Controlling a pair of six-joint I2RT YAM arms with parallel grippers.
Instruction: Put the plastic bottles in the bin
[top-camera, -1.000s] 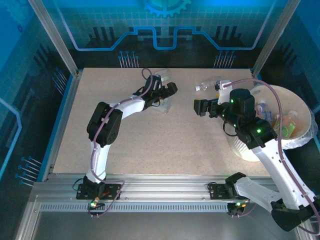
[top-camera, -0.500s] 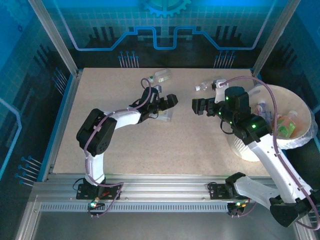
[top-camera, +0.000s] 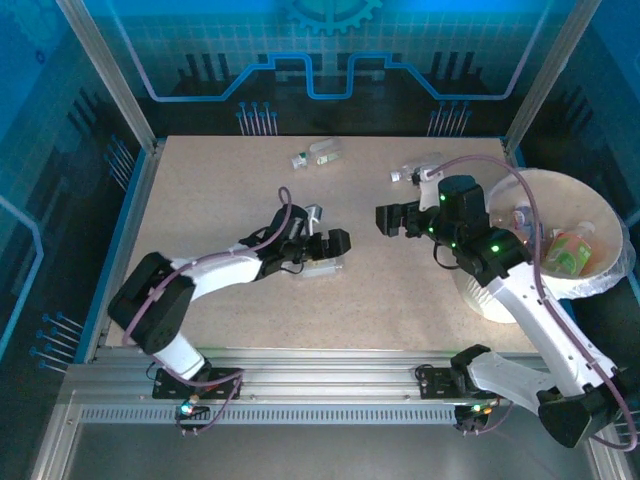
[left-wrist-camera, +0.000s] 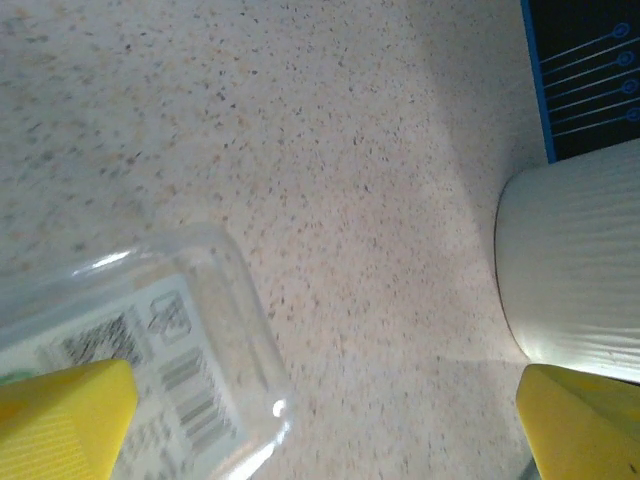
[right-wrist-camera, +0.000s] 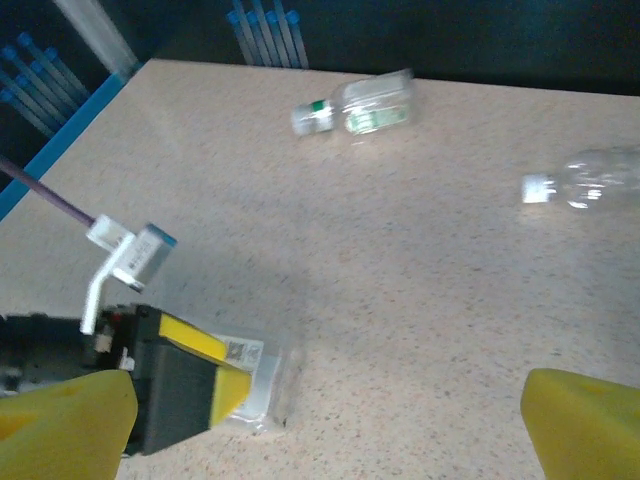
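Three loose bottles: clear plastic, all lying on their sides on the table (top-camera: 200, 210).
Near bottle (top-camera: 320, 266): squarish with rounded corners and a white barcode label. It lies below the left claw's (top-camera: 322, 248) fingers, its end showing past one yellow pad (left-wrist-camera: 60, 420).
Left claw: jaws spread wide, low over the tabletop, clamping nothing.
Green bottle (top-camera: 318, 155): green label, near the far edge, well apart from both claws.
White-cap bottle (top-camera: 412, 171): smooth and rounded, just beyond the right claw's arm, near the bin.
Right claw (top-camera: 386, 218): jaws wide and empty, above the table, pointing left toward the near bottle.
Bin (top-camera: 600, 205): round white bucket with a ribbed wall and a clear bag over the rim, at the table's right edge. It holds more bottles, among them an orange-and-green bottle (top-camera: 568, 255).
Table: pale, speckled, matte board with blue edging.
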